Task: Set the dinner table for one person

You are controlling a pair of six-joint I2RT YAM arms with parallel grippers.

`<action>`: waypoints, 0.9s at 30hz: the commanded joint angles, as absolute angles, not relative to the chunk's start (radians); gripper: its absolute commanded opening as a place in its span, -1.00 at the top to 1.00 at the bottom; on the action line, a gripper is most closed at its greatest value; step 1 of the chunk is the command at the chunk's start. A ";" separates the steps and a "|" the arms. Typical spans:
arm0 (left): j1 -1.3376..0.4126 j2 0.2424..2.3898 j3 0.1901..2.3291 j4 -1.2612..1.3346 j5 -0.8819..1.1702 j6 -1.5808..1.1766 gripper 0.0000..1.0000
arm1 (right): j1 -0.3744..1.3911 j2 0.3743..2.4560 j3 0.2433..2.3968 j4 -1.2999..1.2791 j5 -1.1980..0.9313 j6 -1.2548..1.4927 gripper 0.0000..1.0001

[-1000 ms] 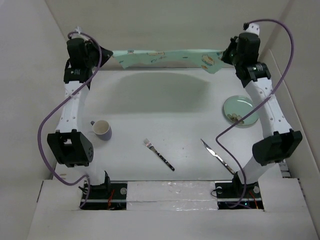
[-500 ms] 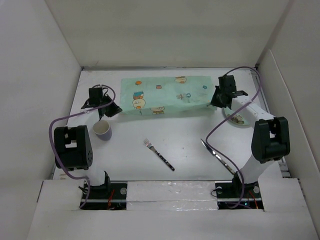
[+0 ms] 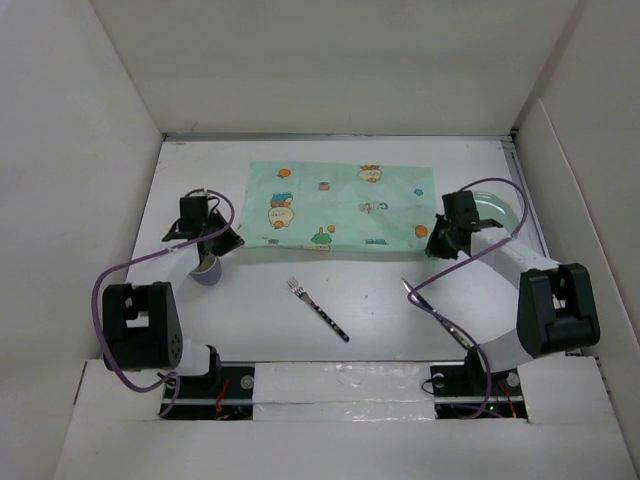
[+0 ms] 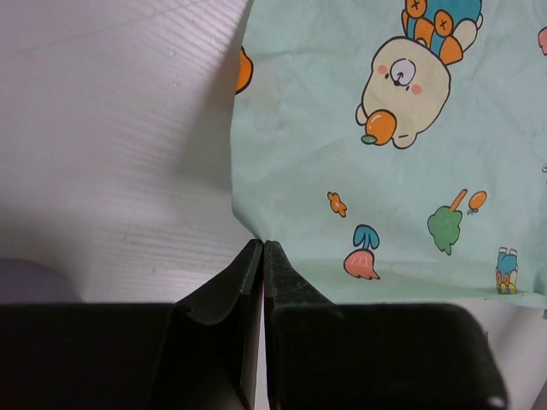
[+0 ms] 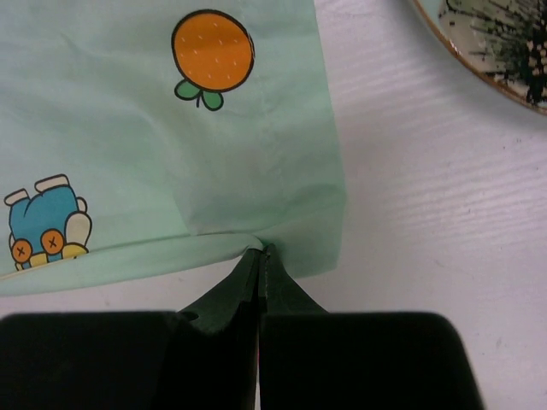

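Left pincer (image 3: 229, 241) at placemat (image 3: 345, 200) near-left corner, right pincer (image 3: 433, 246) at near-right corner; mat's far part on white counter (image 3: 260, 315), near edge still held up btwn them. Cup (image 3: 206, 272) just beside left pincer, partly under arm. Plate (image 3: 495, 204) beyond right pincer. Fork (image 3: 318, 308) & knife (image 3: 435, 313) nearer the bases, btwn pincers.

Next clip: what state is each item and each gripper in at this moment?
placemat: far part on the table, near edge still held up, near corners pinched
left gripper: shut on the placemat's near left corner
right gripper: shut on its near right corner
cup: partly hidden by the left gripper; pose unclear
fork: lying flat, untouched
knife: lying flat, untouched
plate: flat on the table, apart from the placemat
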State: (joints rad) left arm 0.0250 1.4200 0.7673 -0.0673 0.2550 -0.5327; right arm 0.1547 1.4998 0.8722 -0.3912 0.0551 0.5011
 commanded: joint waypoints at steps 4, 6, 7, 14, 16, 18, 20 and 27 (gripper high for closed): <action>0.029 1.325 0.721 -0.133 0.218 -0.485 1.00 | 0.153 1.416 0.841 -0.410 0.086 0.511 1.00; 0.029 1.315 0.712 -0.132 0.236 -0.482 1.00 | 0.153 1.399 0.831 -0.413 0.097 0.508 1.00; 0.029 1.313 0.709 -0.133 0.242 -0.479 1.00 | 0.153 1.394 0.831 -0.414 0.104 0.509 1.00; 0.029 1.296 0.713 -0.150 0.253 -0.459 1.00 | 0.173 1.417 0.845 -0.439 0.136 0.514 1.00; 0.029 1.296 0.719 -0.159 0.255 -0.454 1.00 | 0.182 1.422 0.845 -0.442 0.146 0.520 1.00; 0.029 1.292 0.722 -0.163 0.261 -0.451 1.00 | 0.192 1.424 0.850 -0.446 0.147 0.519 0.96; 0.029 1.292 0.729 -0.164 0.270 -0.449 0.94 | 0.201 1.422 0.857 -0.457 0.163 0.520 0.83; 0.029 1.275 0.805 -0.199 0.331 -0.443 0.29 | 0.201 1.379 0.922 -0.518 0.176 0.511 0.29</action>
